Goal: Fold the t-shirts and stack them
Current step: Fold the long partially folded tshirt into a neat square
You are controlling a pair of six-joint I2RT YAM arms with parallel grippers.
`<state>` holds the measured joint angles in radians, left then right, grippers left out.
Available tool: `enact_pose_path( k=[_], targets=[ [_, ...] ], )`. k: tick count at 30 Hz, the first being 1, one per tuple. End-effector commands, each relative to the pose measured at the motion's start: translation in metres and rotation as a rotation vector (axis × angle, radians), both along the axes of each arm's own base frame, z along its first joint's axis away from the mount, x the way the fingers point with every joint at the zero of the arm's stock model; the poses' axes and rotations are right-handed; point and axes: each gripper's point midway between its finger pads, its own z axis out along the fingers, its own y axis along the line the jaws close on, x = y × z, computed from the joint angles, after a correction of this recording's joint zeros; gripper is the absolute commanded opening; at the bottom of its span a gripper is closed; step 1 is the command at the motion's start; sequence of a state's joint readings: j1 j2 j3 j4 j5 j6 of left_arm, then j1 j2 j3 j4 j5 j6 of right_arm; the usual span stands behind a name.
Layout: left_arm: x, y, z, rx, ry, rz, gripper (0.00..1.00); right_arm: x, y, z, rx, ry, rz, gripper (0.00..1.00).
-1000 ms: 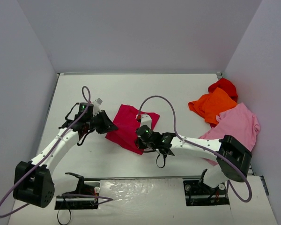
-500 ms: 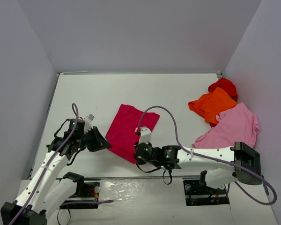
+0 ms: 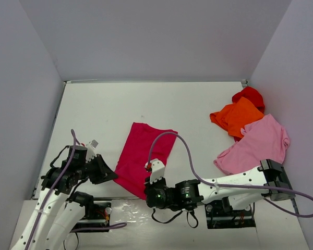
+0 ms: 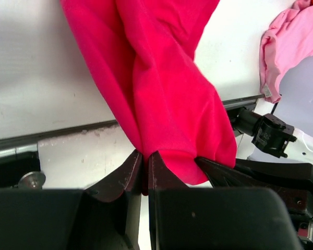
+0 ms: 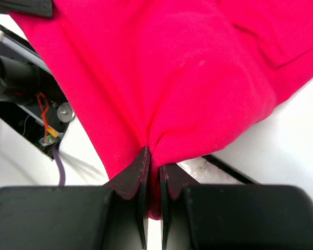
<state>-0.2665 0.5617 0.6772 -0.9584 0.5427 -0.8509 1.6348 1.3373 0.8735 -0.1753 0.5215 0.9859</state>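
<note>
Pinching the near hem of the crimson t-shirt (image 3: 146, 148), the left claw (image 4: 146, 156) and right claw (image 5: 152, 159) are both clamping shut on cloth at the desk's (image 3: 109, 109) 6 o'clock edge. Folding seems to be only beginning, and no stack is forming yet. Four shirts are showing, one crimson plus one orange (image 3: 239, 117), one bright red (image 3: 249, 96) and one light pink (image 3: 255, 143), these three lying heaped unfolded at 2 o'clock.

You had bright, even light from above. Faint shadows edged the shirt (image 3: 143, 153) on the table (image 3: 120, 104), and glare marked its near edge. Wrist views were sharp on the shirt, softer at the fingers (image 4: 117, 177).
</note>
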Motion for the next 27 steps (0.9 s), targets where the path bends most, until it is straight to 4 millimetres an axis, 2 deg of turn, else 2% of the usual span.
enact_pose_path(
  k=[1,7,11,15,20,22,27],
  targets=[
    [-0.002,0.005,0.037,-0.017,-0.077,0.055,0.0,-0.003,0.002,0.024,0.039,-0.059,-0.059,0.0],
    [-0.023,0.018,0.051,0.024,-0.082,0.076,0.0,-0.032,0.014,0.022,0.016,-0.078,-0.014,0.0],
    [-0.038,0.021,0.051,0.012,-0.08,0.081,0.0,-0.053,0.017,0.023,0.022,-0.085,0.004,0.0],
    [-0.04,0.021,0.047,0.013,-0.084,0.077,0.0,-0.056,0.018,0.025,0.029,-0.1,-0.012,0.0],
    [-0.02,0.019,0.05,0.054,-0.094,0.041,0.0,-0.041,0.016,0.039,0.033,-0.173,-0.053,0.0],
    [-0.009,0.019,0.051,0.071,-0.107,0.032,0.0,-0.029,0.011,0.044,0.027,-0.201,-0.075,0.0],
    [0.035,0.01,0.055,0.101,-0.145,-0.002,0.0,0.013,-0.004,0.057,0.002,-0.26,-0.155,0.0]
  ],
)
